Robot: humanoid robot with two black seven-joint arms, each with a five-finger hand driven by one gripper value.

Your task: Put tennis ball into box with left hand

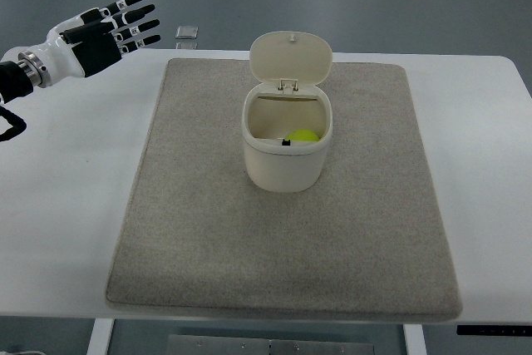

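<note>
From my remote seat, I see the tennis ball [303, 135], yellow-green, lying inside the box [286, 164]. Only its upper part shows above the box's front rim, toward the right side of the opening.

The box is a cream, rounded container with a hinged lid [291, 58]. The lid is flipped fully open and stands upright behind the opening, on the far side. A small dark latch mark sits on the front inner rim, just beside the ball.

The box stands upright on a grey felt mat [208, 239], nearer the mat's far edge than its near edge, and roughly midway between the mat's left and right edges.

The mat lies flat on a white table [75, 205], covering most of its middle. Bare table shows along the left and right sides.

My left hand [104, 35] hangs over the table's far left corner, well apart from the box and clear of the mat. Its black fingers [133, 18] are stretched out straight and slightly spread, holding nothing. The black forearm enters from the left edge of the view.

Beyond the table's far edge, a small grey square object [188, 33] lies on the floor.
</note>
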